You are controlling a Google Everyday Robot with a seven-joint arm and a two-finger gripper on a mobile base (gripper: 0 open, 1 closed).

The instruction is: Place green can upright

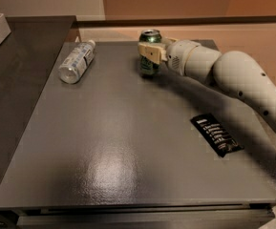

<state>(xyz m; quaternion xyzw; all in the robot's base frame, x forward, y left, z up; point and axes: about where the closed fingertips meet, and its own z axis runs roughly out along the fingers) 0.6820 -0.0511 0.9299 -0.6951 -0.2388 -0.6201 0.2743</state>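
Observation:
The green can [150,37] stands upright at the far middle of the grey table [128,142], silver pull-tab top facing up. My gripper [149,55] reaches in from the right on a white arm [233,78]. It is opening around the can's middle, with a cream finger [146,51] across its front. The can's base sits at, or very near, the table top.
A clear plastic bottle [76,62] with a white cap lies on its side at the far left of the table. A black packet [217,134] lies flat at the right. A darker counter [13,80] adjoins on the left.

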